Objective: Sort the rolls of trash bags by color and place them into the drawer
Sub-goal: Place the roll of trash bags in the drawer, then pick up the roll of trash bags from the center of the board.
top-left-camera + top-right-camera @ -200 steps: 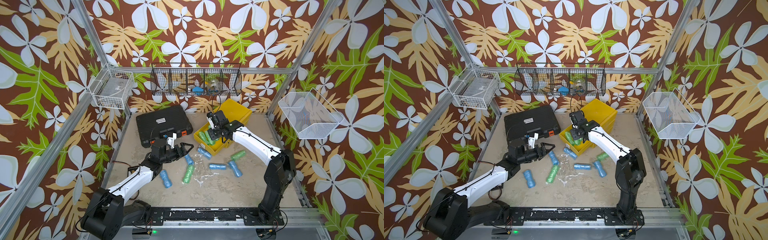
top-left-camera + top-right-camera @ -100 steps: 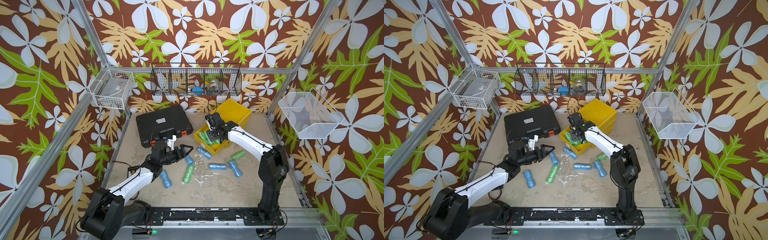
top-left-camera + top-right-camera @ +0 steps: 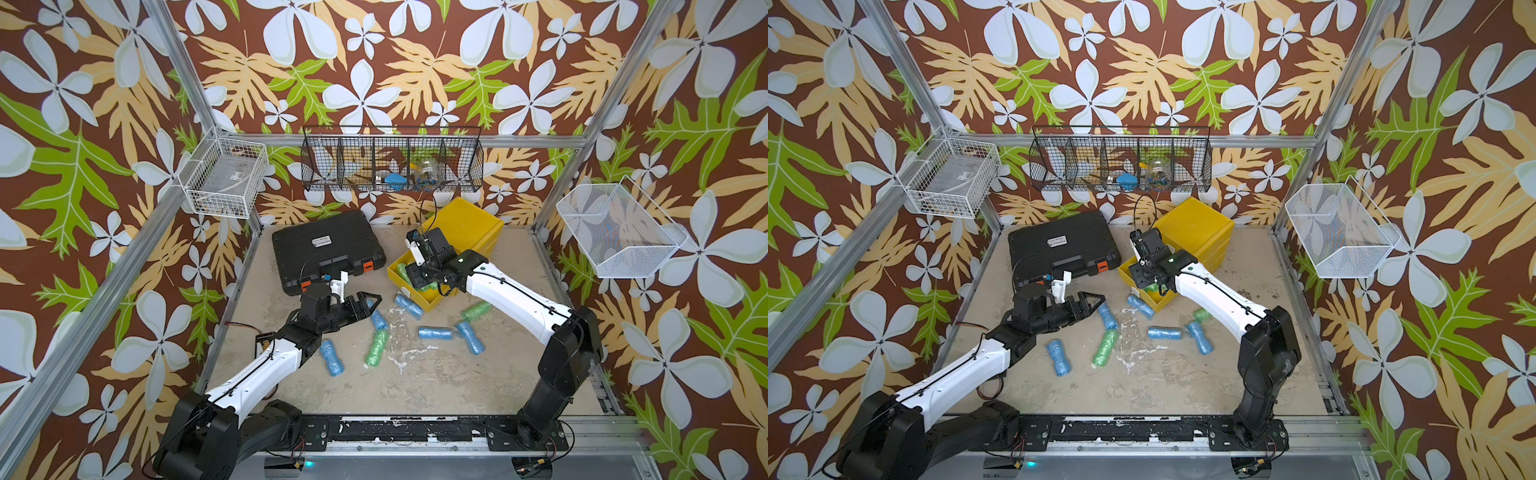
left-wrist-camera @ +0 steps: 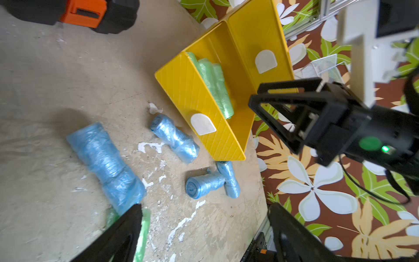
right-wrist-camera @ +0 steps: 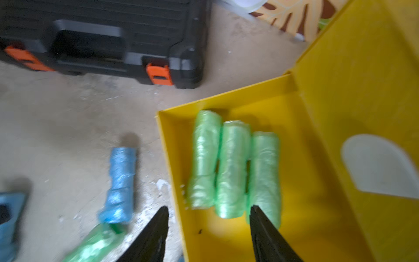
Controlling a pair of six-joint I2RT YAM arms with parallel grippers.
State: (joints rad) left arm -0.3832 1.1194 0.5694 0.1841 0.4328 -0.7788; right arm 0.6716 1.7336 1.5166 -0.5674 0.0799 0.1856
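Three green rolls point(image 5: 231, 167) lay side by side, touching, inside the open yellow drawer point(image 5: 317, 108). We saw the right gripper point(image 5: 208, 206) just above them with its jaws parted about halfway. Nothing was between them, so we read it as empty. The left gripper point(image 3: 368, 305) hung low over the table point(image 3: 415, 386), jaws spread wide and holding nothing. Five blue rolls point(image 3: 434, 332) and two loose green rolls point(image 3: 376, 347) sat scattered on the table in front of the drawer. The nearest blue roll point(image 3: 378, 320) was just beside the left gripper's tips. A black case point(image 3: 328, 249) sat behind and was not involved.

Handling, as we judged it: the rolls looked light, soft and squashy, made of thin plastic film wound loosely. Most were pinched in at the middle. The film looked glossy, so likely slippery, and the rolls were round enough to roll away if nudged from the side. We would take one across the narrow middle, with the jaws straddling its short width from above. We would close just enough to dent the film without crushing it. The ends looked flared and loose, poor places to grip. Nothing fragile, so a short drop into the drawer should do no harm. Blue should go apart from green, and bare drawer floor showed beside the green rolls.
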